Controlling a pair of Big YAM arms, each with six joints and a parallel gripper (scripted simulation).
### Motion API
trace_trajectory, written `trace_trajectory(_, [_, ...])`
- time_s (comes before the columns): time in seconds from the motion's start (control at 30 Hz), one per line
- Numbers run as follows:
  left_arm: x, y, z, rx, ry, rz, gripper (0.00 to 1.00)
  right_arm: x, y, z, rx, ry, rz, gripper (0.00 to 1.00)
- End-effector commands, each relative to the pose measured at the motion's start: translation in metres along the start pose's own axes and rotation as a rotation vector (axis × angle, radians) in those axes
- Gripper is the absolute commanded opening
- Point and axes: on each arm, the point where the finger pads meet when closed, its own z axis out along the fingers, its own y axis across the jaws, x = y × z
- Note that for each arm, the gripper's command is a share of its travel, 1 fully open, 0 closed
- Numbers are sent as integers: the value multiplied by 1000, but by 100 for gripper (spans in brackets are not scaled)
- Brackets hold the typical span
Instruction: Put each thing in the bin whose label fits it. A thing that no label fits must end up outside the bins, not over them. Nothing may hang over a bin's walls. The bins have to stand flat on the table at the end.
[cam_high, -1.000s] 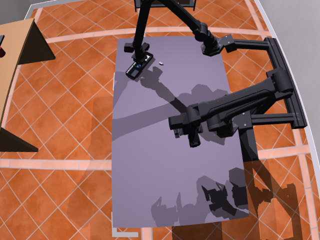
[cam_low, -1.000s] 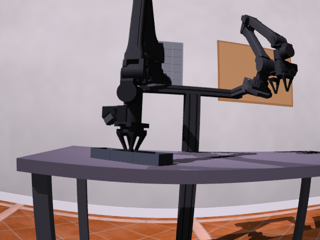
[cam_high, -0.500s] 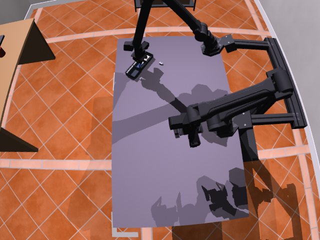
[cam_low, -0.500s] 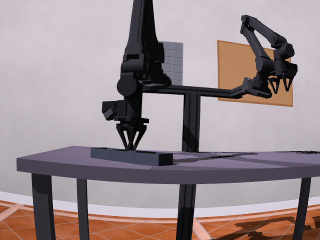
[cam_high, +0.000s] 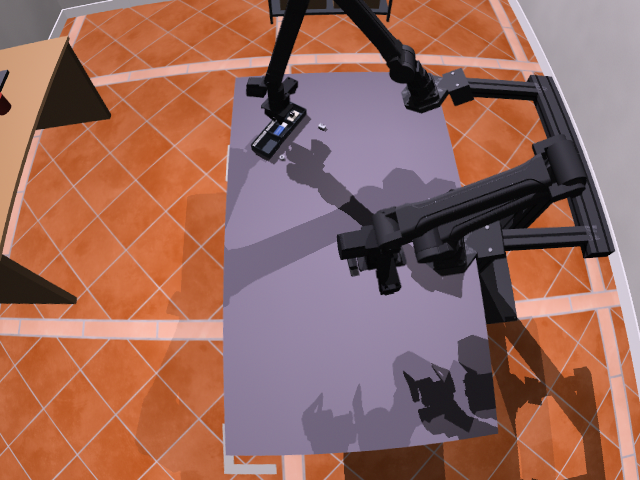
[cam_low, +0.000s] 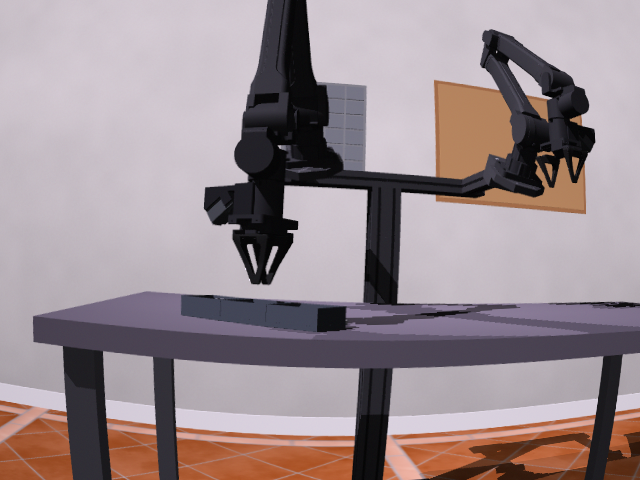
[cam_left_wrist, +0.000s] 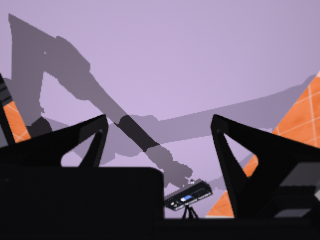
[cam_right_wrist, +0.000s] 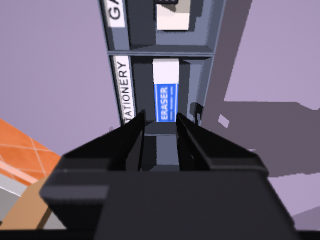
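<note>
A dark three-compartment bin row (cam_high: 261, 152) (cam_low: 242, 312) (cam_right_wrist: 160, 53) stands on the table. A blue and white eraser (cam_high: 280, 130) (cam_right_wrist: 166, 100) lies in the middle compartment, labelled "STATIONERY", its first letter cut off. A pale thing with a dark part (cam_right_wrist: 173, 21) lies in the compartment whose label starts "GA". The third compartment's label is not readable. A small white piece (cam_high: 322, 126) and another small pale piece (cam_high: 282, 157) lie outside the bins. My right gripper (cam_low: 261, 283) (cam_right_wrist: 160, 119) is narrowly open and empty above the bins. My left gripper (cam_low: 563, 183) (cam_left_wrist: 159, 120) is wide open and empty, far away.
The bin row stands near the table (cam_high: 310, 320) edge away from the arm bases. The left arm (cam_high: 434, 206) reaches over the table's middle. Arm shadows fall across the table beside the bins.
</note>
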Motion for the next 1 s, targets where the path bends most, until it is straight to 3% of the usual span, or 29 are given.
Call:
trace_trajectory(0.0, [-1,4,0,-11,-2,-18,100,-4,-19,10,46,-16,-5,29])
trace_trajectory(0.27, [-1,4,0,-11,-2,-18,100,4,-9,1,4,3,-1,29])
trace_trajectory(0.3, [-1,4,0,-11,-2,-18,100,-9,-4,-6,-16,2,-51,29])
trace_trajectory(0.4, [-1,4,0,-11,-2,-18,100,-25,-24,-9,-15,1,-201,29])
trace_trajectory(0.57, [-1,4,0,-11,-2,-18,100,-40,-44,-12,-10,-1,-281,29])
trace_trajectory(0.6, [-1,4,0,-11,-2,-18,100,-51,-64,0,21,-8,-343,29])
trace_trajectory(0.67, [-1,4,0,-11,-2,-18,100,-56,-64,-14,-1,-6,-388,29])
trace_trajectory(0.97, [-1,4,0,-11,-2,-18,100,-106,-134,-16,37,-16,-609,29])
